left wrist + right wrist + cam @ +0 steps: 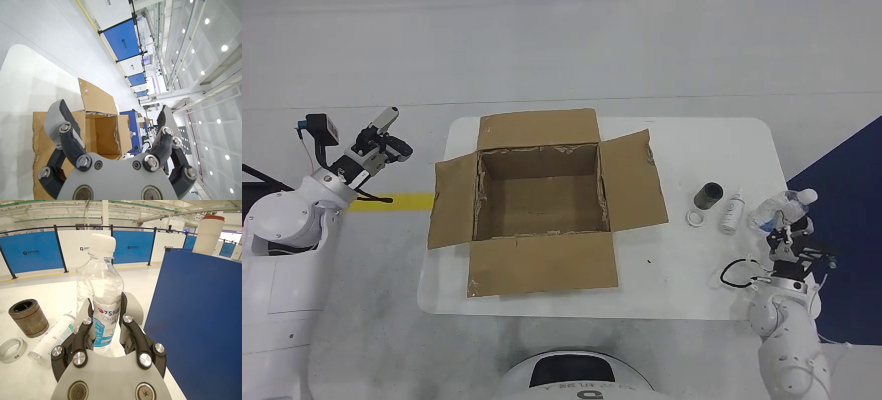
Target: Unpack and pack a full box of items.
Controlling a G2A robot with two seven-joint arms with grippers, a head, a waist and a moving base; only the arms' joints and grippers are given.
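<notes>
Your cardboard box stands open in the middle of the table, flaps spread. Your left arm hangs off the table's left side, the left gripper spread wide and holding nothing. Your right gripper is letting go of the clear bottle, which is upright at the table's right edge, near a white bottle, a metal sleeve and a ring.

My table has the open box sitting mid-table. Off to my right: sleeve, ring, white bottle.
</notes>
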